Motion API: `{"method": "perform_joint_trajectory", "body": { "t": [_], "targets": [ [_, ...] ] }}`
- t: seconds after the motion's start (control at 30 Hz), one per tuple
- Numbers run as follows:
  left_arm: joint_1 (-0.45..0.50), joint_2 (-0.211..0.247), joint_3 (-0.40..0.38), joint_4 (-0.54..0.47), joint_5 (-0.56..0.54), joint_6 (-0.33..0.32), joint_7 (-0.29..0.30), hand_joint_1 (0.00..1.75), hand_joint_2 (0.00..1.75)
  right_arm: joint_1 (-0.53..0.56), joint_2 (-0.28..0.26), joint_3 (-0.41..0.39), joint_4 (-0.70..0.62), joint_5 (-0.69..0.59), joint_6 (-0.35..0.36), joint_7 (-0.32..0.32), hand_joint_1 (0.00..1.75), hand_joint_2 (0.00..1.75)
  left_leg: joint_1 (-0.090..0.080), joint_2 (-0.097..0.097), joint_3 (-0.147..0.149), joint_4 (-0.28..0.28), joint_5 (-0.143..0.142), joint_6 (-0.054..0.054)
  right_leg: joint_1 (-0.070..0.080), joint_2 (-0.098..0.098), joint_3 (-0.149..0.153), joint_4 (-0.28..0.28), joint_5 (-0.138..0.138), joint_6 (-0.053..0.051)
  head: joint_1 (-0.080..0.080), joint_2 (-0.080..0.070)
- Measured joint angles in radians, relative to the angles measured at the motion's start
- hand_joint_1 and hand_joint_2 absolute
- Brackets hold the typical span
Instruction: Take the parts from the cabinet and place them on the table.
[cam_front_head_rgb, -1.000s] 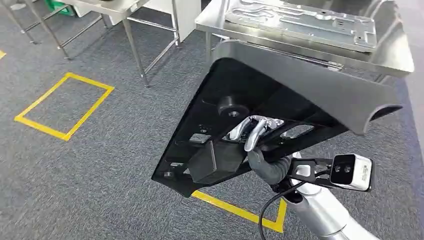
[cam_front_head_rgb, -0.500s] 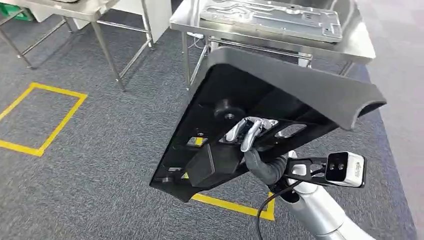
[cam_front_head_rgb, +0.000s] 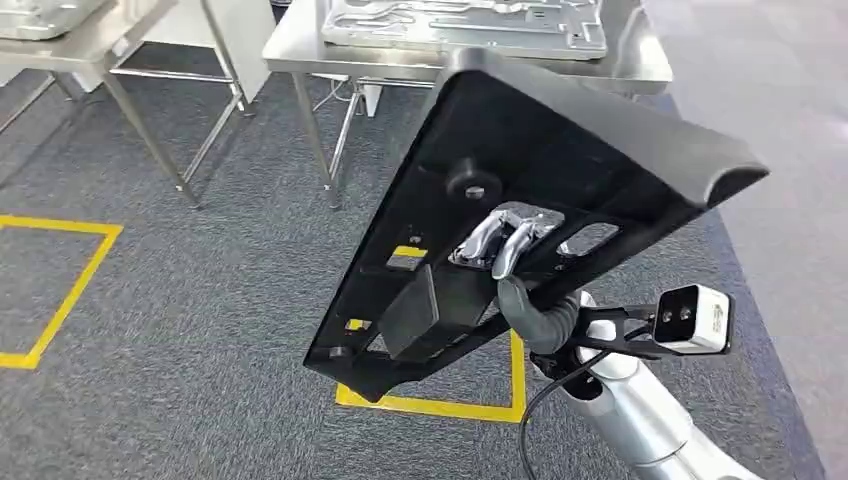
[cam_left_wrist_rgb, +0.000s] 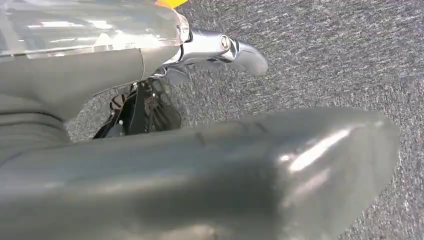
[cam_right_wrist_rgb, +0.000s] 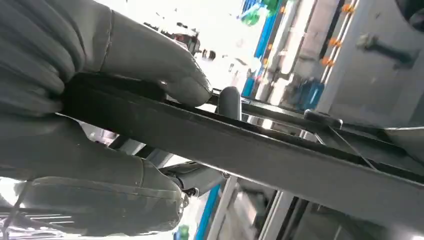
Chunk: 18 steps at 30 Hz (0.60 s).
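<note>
The right hand (cam_front_head_rgb: 512, 262) grips a large black part (cam_front_head_rgb: 520, 190) low on its body, silver fingers (cam_front_head_rgb: 480, 240) hooked through a slot while the grey thumb presses the other face; the right wrist view shows the same pinch on the part's thin edge (cam_right_wrist_rgb: 240, 145). The part hangs in the air above the carpet (cam_front_head_rgb: 200, 300), tilted steeply, its curled lip uppermost and its lower corner over a yellow tape mark (cam_front_head_rgb: 440, 405) on the floor. It does not touch the table (cam_front_head_rgb: 640, 60) beyond it.

The left hand (cam_left_wrist_rgb: 200, 165) appears close up in the left wrist view over carpet — it is wide open, and nothing seems to be in it.

The part looks like rigid moulded plastic: stiff, probably light for its bulk, but broad and long, so a one-handed hold near the middle of one long side likely leaves it prone to swing or twist. The slots and ribs near the middle seem the surest places to take it; the smooth lip would likely slip.

Farther off, the steel table already carries a flat grey metal plate (cam_front_head_rgb: 460, 25) close to its near edge, so free room is probably scant there. Another table (cam_front_head_rgb: 60, 30) stands at the far left.
</note>
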Motion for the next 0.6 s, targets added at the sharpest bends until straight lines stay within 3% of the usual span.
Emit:
{"method": "perform_joint_trajectory", "body": {
  "t": [0.03,0.07,0.1,0.13,0.17,0.27,0.3,0.33,0.37,0.4,0.47,0.5,0.53,0.6],
  "targets": [
    [0.0,0.0,0.0,0.0,0.0,0.0,0.0,0.0,0.0,0.0,-0.002,0.0,0.002,-0.003,-0.003,0.0,1.75,1.75,0.0,-0.001,0.018,-0.048,0.038,0.001,0.0,0.012,0.001,0.001,-0.001,0.001,0.0,0.0],
    [0.0,0.001,0.0,0.0,0.0,0.0,0.0,0.0,0.0,0.0,-0.003,0.0,0.001,-0.004,-0.008,0.0,1.75,1.75,0.002,-0.004,0.055,-0.135,0.091,0.003,-0.001,0.026,0.003,0.004,-0.004,0.004,0.0,0.0],
    [0.0,0.002,0.0,0.0,0.0,0.0,0.0,0.0,0.0,0.0,-0.003,0.0,0.001,-0.003,-0.013,0.0,1.75,1.75,0.005,-0.021,0.093,-0.223,0.137,0.005,-0.002,0.037,0.004,0.009,-0.007,0.008,0.0,0.0],
    [0.001,0.004,0.0,0.0,0.0,0.0,0.0,0.0,0.0,0.001,-0.004,0.0,0.001,0.005,-0.015,0.0,1.75,1.75,0.009,-0.07,0.118,-0.281,0.146,0.01,-0.003,0.046,-0.001,0.015,-0.011,0.013,0.0,0.0],
    [0.001,0.004,0.001,0.0,0.0,-0.001,0.0,0.0,0.0,0.001,-0.005,0.0,0.0,0.011,-0.016,0.0,1.75,1.75,0.01,-0.082,0.128,-0.303,0.136,0.013,0.002,0.056,-0.01,0.027,-0.014,0.019,0.0,0.0],
    [-0.002,0.005,0.001,0.0,-0.01,-0.001,0.0,0.0,0.0,0.012,-0.006,0.002,-0.005,0.025,-0.016,0.0,1.75,1.75,0.002,-0.058,0.124,-0.297,0.136,0.029,-0.007,0.082,-0.018,0.019,-0.007,0.04,0.0,0.0],
    [-0.004,0.003,0.001,0.0,-0.01,-0.002,0.001,0.0,0.0,0.012,-0.008,0.002,-0.006,0.029,-0.016,0.0,1.75,1.75,0.013,-0.046,0.128,-0.308,0.142,0.038,-0.005,0.09,-0.018,0.021,-0.01,0.045,0.0,0.0],
    [-0.005,0.004,0.001,0.0,-0.009,-0.002,0.002,0.0,0.0,0.012,-0.01,0.002,-0.009,0.031,-0.016,0.0,1.75,1.75,0.011,-0.038,0.133,-0.313,0.143,0.043,-0.001,0.035,-0.026,0.043,-0.026,0.05,0.0,0.0],
    [-0.003,0.004,0.001,0.0,-0.009,-0.002,0.002,0.0,0.0,0.009,-0.01,0.002,-0.009,0.034,-0.015,0.0,1.75,1.75,0.01,-0.03,0.134,-0.314,0.142,0.047,-0.002,0.004,-0.046,0.083,-0.052,0.053,0.0,0.0],
    [-0.001,0.004,0.001,0.0,-0.009,-0.003,0.002,0.0,0.0,0.008,-0.01,0.002,-0.009,0.038,-0.015,-0.001,1.75,1.75,0.008,-0.021,0.134,-0.313,0.141,0.05,-0.005,-0.022,-0.09,0.173,-0.098,0.058,0.0,0.0],
    [0.0,0.005,0.001,0.0,-0.01,-0.004,0.005,0.0,0.0,0.012,-0.01,0.003,-0.009,0.048,-0.015,0.0,1.75,1.75,0.006,-0.007,0.133,-0.313,0.139,0.052,-0.011,-0.036,-0.16,0.308,-0.145,0.064,0.0,0.0],
    [0.0,0.005,0.001,0.0,-0.01,-0.005,0.007,0.0,0.0,0.012,-0.01,0.003,-0.009,0.05,-0.015,0.0,1.75,1.75,0.006,-0.002,0.134,-0.312,0.138,0.051,-0.012,-0.037,-0.169,0.324,-0.138,0.065,0.0,0.0],
    [0.0,0.005,0.001,0.0,-0.01,-0.007,0.009,0.0,0.0,0.012,-0.01,0.003,-0.008,0.051,-0.016,0.0,1.75,1.75,0.006,0.0,0.135,-0.312,0.137,0.051,-0.014,-0.038,-0.161,0.304,-0.117,0.066,0.0,0.0],
    [-0.001,0.005,0.001,0.0,-0.01,-0.013,0.011,0.0,0.0,0.01,-0.011,0.003,-0.008,0.055,-0.021,0.0,1.75,1.75,0.006,0.003,0.142,-0.312,0.133,0.045,-0.014,-0.04,-0.084,0.151,-0.025,0.061,0.0,0.0]
  ]
}}
